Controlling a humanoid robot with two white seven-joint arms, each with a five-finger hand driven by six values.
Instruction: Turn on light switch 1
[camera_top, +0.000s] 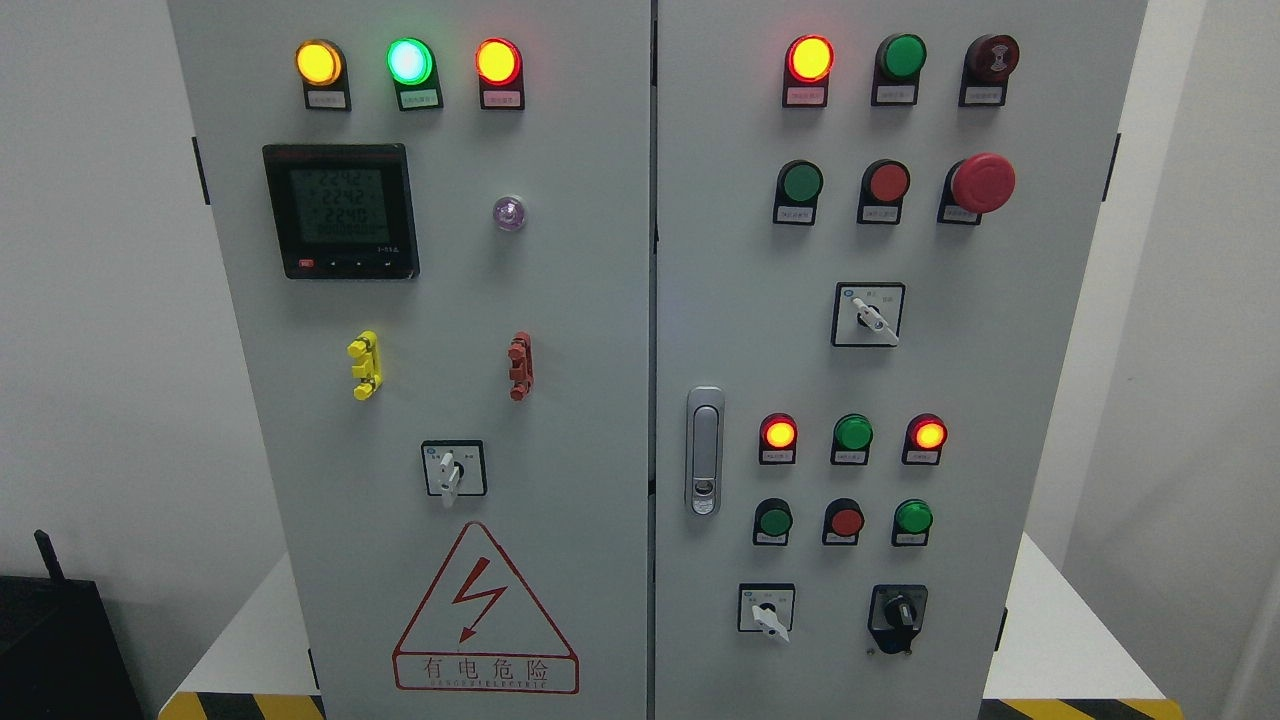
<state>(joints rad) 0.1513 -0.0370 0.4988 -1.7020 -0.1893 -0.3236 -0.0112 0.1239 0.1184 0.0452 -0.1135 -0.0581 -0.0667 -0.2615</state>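
A grey two-door electrical cabinet (600, 330) fills the head view. Its right door carries rows of round lamps and push buttons. In the top row the red lamp (809, 58) glows and the green lamp (902, 56) is dark. Below them sit a green button (801, 182), a red button (888, 182) and a red mushroom stop button (982, 182). Lower down, two red lamps (778, 434) glow beside a green one (853, 432). Rotary selector switches sit at mid right (869, 315), lower right (767, 612) and on the left door (452, 472). Neither hand is in view.
The left door holds lit yellow, green and red lamps (409, 61), a digital meter (340, 210), yellow (364, 365) and red (520, 367) clips and a high-voltage warning sign (485, 615). A door handle (704, 450) sits at the centre seam. A black box (55, 650) stands lower left.
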